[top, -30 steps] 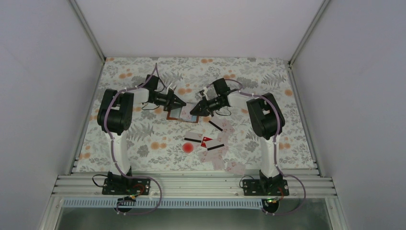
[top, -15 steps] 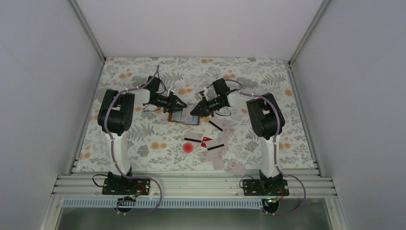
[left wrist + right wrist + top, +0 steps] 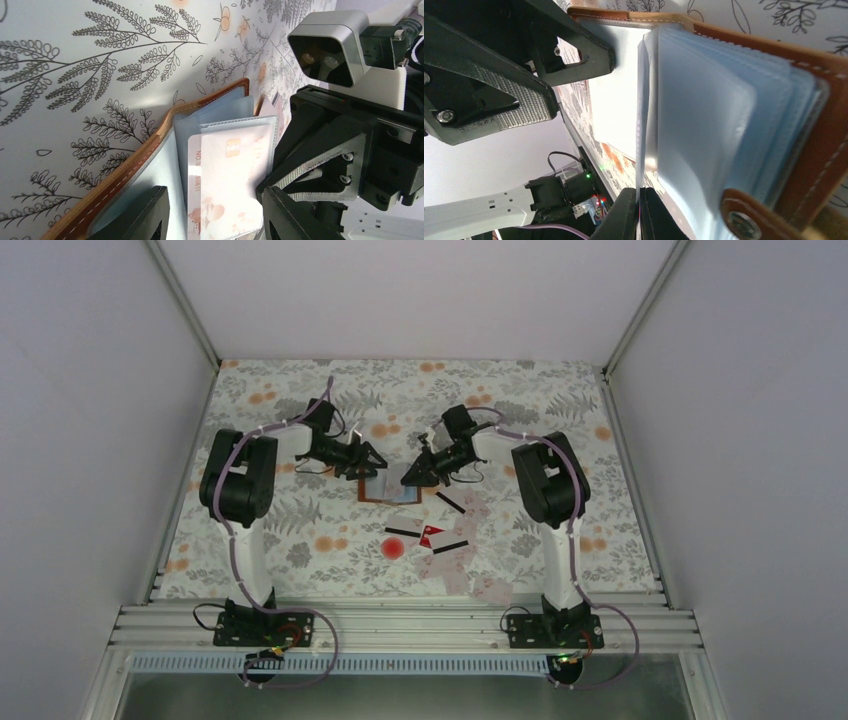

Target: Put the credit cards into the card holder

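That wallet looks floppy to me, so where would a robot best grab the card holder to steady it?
Probably the brown leather cover, at its stitched outer edge, coming in low from the side. The card holder lies open, and its clear sleeves look too flimsy to hold it by.

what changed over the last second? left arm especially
Left gripper opened and let go of the card, which now sits in a pocket of the card holder. It backed off slightly, and more of the holder shows from above. Unchanged: right gripper stays pinched on a clear sleeve; loose cards by the red spot haven't moved.
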Robot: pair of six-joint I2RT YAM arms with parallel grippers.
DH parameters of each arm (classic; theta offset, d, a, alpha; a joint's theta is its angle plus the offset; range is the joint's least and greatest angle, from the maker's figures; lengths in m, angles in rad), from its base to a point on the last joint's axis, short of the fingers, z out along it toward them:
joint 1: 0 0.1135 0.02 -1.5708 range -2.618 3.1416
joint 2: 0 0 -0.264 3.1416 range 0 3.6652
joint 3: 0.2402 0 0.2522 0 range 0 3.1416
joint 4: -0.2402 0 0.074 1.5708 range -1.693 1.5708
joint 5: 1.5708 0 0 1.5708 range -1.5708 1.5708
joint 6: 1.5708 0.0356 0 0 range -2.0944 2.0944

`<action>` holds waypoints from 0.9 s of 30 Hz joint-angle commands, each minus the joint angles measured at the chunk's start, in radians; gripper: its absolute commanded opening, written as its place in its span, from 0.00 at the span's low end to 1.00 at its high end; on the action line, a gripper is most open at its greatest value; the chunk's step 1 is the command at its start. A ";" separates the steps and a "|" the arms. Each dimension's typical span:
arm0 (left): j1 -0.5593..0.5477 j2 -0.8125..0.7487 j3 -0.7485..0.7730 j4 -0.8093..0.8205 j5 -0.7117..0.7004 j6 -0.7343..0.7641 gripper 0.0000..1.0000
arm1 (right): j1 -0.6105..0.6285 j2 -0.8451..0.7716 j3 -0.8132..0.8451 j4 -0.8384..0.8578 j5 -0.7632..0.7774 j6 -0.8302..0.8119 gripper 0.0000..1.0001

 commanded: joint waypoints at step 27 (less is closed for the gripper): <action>-0.011 -0.064 -0.021 -0.066 -0.101 0.063 0.23 | 0.108 0.079 0.165 -0.024 -0.030 0.021 0.22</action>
